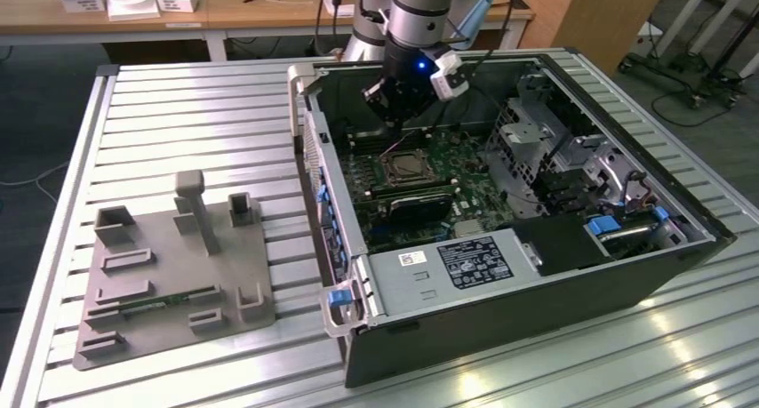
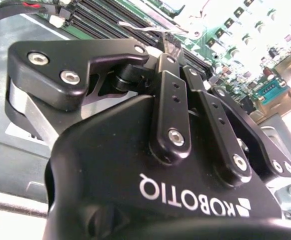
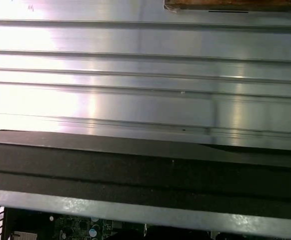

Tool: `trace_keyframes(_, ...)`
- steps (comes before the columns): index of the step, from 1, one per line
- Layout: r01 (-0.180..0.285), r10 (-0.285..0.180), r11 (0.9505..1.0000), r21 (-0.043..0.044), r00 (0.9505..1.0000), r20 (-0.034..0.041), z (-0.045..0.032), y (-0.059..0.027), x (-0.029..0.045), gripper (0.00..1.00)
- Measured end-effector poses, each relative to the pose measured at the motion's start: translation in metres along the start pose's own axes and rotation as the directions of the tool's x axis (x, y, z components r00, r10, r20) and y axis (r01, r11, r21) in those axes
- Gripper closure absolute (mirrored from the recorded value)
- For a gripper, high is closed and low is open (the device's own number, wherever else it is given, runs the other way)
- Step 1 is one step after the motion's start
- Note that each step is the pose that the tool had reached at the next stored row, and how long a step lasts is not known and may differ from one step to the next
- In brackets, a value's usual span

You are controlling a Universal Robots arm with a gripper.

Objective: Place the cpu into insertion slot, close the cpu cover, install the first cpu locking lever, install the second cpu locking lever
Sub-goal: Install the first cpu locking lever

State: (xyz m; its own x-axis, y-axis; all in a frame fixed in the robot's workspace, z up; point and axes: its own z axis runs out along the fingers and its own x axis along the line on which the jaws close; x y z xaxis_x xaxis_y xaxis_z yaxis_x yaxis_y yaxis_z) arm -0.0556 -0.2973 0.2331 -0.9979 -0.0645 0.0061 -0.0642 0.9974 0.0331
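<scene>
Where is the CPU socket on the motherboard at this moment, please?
In the exterior view, the insertion slot sits inside the open computer case, on the green board, just below the tool and above the long memory slots.

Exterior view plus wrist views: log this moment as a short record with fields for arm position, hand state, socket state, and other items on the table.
arm position: black hand hangs inside the open black computer case, above the square silver-rimmed insertion slot
hand state: fingers closed together, holding nothing visible
socket state: thin silver metal cpu cover lies flat over it; levers too small to tell
other items: grey plastic fixture plate on the ribbed metal table
</scene>
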Motion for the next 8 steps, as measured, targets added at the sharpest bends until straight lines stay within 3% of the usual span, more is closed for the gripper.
trace_keyframes(8, 0.000, 0.000, 1.0000, -0.0008, 1.0000, 0.0010, 0.0018, 0.0000, -0.0024, 0.90)
